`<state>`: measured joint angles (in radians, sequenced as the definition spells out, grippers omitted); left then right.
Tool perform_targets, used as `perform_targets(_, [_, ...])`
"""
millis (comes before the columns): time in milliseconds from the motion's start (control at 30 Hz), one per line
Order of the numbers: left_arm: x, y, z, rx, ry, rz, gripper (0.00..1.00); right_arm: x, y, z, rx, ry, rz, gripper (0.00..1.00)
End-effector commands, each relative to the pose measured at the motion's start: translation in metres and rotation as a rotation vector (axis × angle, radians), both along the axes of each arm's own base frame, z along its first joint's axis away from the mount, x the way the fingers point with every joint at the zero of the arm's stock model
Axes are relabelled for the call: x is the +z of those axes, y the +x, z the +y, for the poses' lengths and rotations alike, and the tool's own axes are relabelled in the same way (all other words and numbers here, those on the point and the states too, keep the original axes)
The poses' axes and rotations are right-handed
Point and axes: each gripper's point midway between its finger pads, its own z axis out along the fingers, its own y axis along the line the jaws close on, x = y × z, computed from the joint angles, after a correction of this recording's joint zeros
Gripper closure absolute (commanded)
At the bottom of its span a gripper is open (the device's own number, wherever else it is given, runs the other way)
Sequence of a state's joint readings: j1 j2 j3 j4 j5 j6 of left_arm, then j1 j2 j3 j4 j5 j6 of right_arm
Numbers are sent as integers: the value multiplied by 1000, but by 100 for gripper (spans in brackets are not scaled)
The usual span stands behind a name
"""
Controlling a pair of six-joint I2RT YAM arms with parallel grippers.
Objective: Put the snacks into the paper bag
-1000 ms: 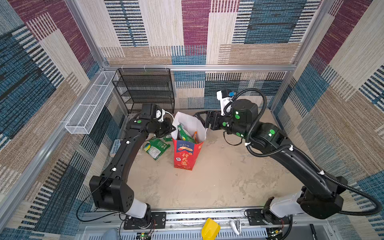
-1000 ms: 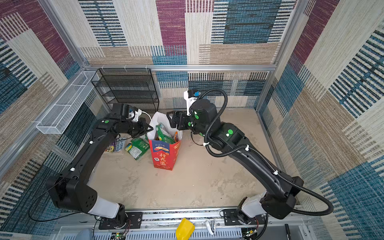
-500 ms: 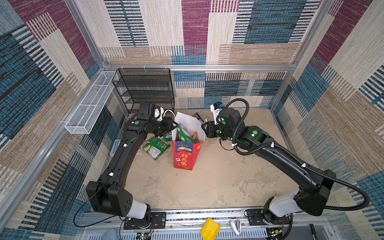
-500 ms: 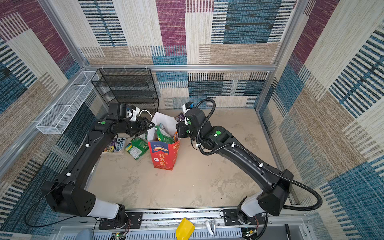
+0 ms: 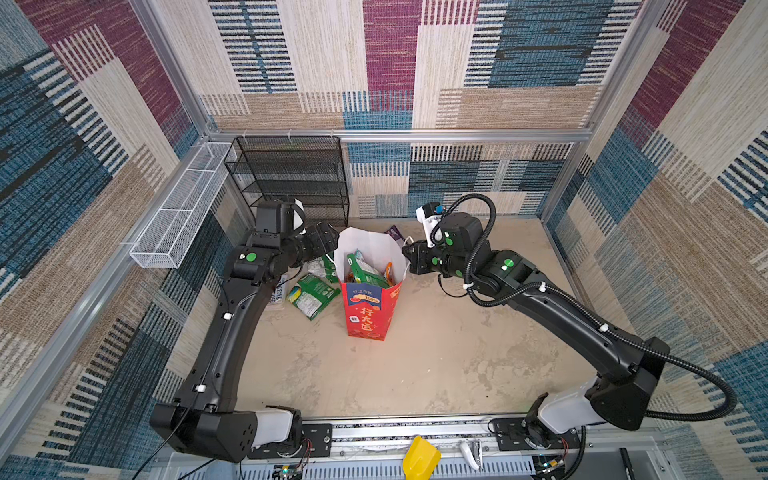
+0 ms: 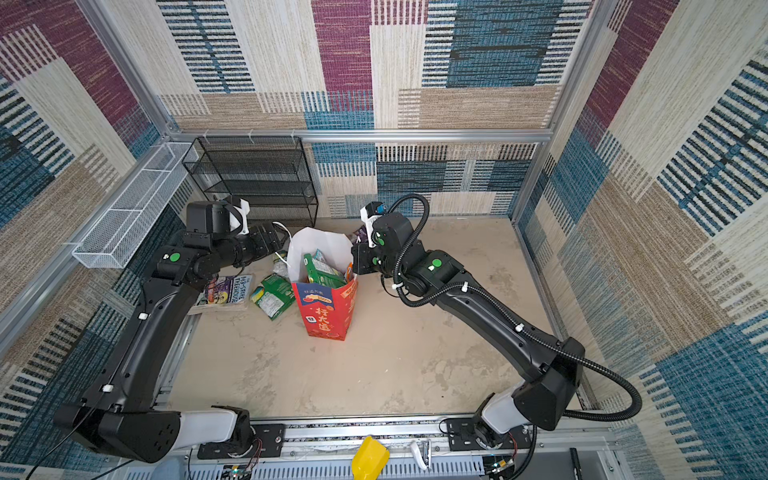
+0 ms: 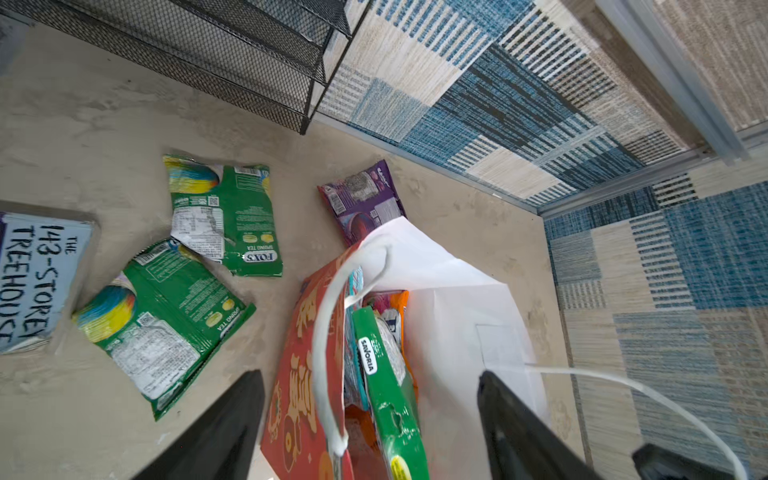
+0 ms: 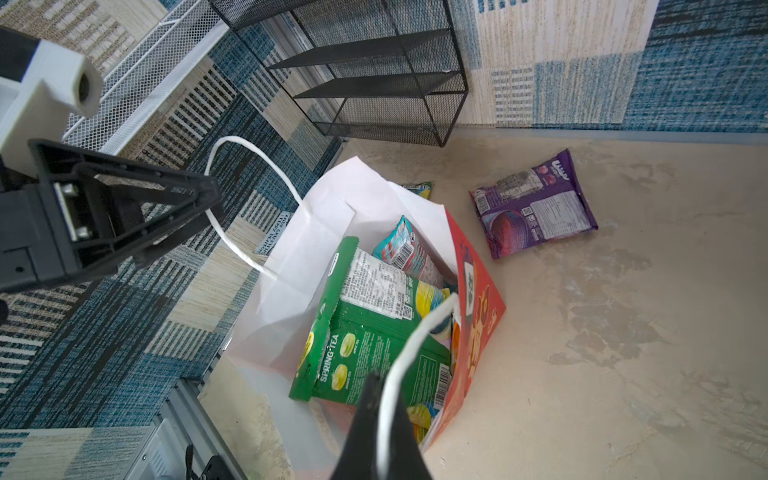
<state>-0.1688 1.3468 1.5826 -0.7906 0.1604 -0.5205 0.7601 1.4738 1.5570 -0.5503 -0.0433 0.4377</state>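
Note:
The red paper bag (image 5: 365, 311) (image 6: 328, 311) stands upright mid-floor with its white mouth open. Inside it are several snacks, with a green pouch (image 8: 365, 332) on top. Two green pouches (image 7: 162, 324) (image 7: 226, 216) lie left of the bag, and a purple pouch (image 8: 532, 203) (image 7: 361, 199) lies behind it. My right gripper (image 8: 384, 386) (image 5: 409, 255) is at the bag's right rim, shut on a white cord handle (image 8: 419, 336). My left gripper (image 7: 370, 374) (image 5: 332, 243) is open over the bag's left rim. The other cord handle (image 8: 249, 166) loops past its fingertip.
A flat book (image 6: 226, 291) (image 7: 33, 274) lies left of the green pouches. A black mesh rack (image 5: 295, 183) stands in the back left corner. A white wire basket (image 5: 178, 208) hangs on the left wall. Patterned walls enclose the floor, and a yellow object (image 5: 419, 457) sits at the front rail.
My right arm has lowered and drawn in beside the bag's right rim. The left gripper has risen and opened at the left rim. The bag has stayed upright in place.

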Motion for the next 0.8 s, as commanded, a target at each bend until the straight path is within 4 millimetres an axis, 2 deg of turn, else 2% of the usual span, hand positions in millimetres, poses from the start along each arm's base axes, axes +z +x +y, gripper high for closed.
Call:
perform_targets(0, [-1, 7, 9, 33, 27, -6, 24, 25, 0, 3, 34, 58, -84, 100])
perform_targets(167, [-6, 16, 13, 69, 33, 33, 51, 30, 0, -2, 39, 61, -100, 100])
perform_targets(267, [0, 24, 13, 63, 18, 19, 79, 28, 2, -2, 51, 59, -101, 100])
perform_targets(367, [7, 30, 0, -1, -16, 23, 100, 29, 11, -5, 56, 78, -97, 100])
perform_targets(433, [16, 32, -14, -50, -64, 17, 100, 46, 16, -10, 51, 108, -120, 100])
perform_targets(533, [45, 26, -39, -129, -95, -40, 100, 93, 16, -23, 8, 148, -221, 100])
perform_targets(600, [62, 17, -57, -164, -80, -88, 100, 112, 16, -32, -24, 164, -263, 100])
perform_targets(667, [68, 12, -76, -196, -47, -114, 100, 115, 19, -39, -35, 161, -271, 100])
perform_targets(767, [57, 21, -91, -222, -36, -87, 100, 99, 29, -47, -37, 152, -209, 100])
